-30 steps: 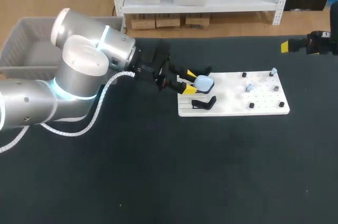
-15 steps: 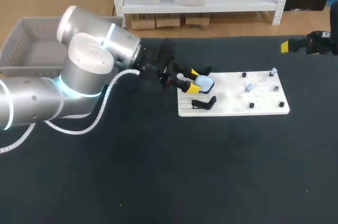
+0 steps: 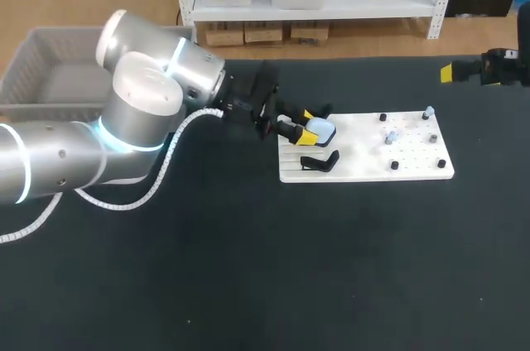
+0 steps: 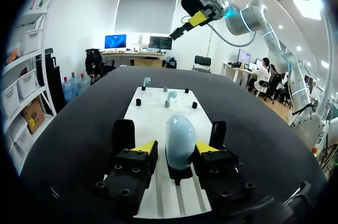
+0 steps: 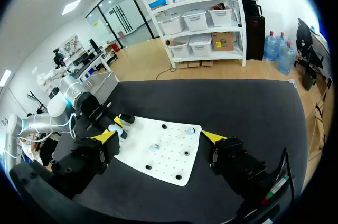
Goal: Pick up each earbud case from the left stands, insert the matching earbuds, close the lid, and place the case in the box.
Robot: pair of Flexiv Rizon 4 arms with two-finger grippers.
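Note:
A pale blue earbud case [image 3: 321, 129] [image 4: 179, 142] stands on its black stand at the left end of the white board [image 3: 364, 152]. My left gripper [image 3: 304, 127] [image 4: 176, 148] straddles the case. One fingertip [image 4: 205, 147] is against it, and a narrow gap shows at the other, so the gripper is open. A second black stand [image 3: 320, 161] beside it is empty. Two small pale earbuds [image 3: 391, 136] [image 3: 428, 111] sit on pegs further along the board. My right gripper [image 3: 451, 72] [image 5: 159, 136] hangs wide open and empty, high above the table's far right.
The grey plastic box [image 3: 41, 69] stands at the back left, behind my left arm. Several black pegs [image 3: 394, 165] stick up from the board's right half. Bare black tabletop lies in front of the board.
My left arm has pushed forward so the fingers now sit on either side of the case, and they have narrowed around it. The right arm has not moved.

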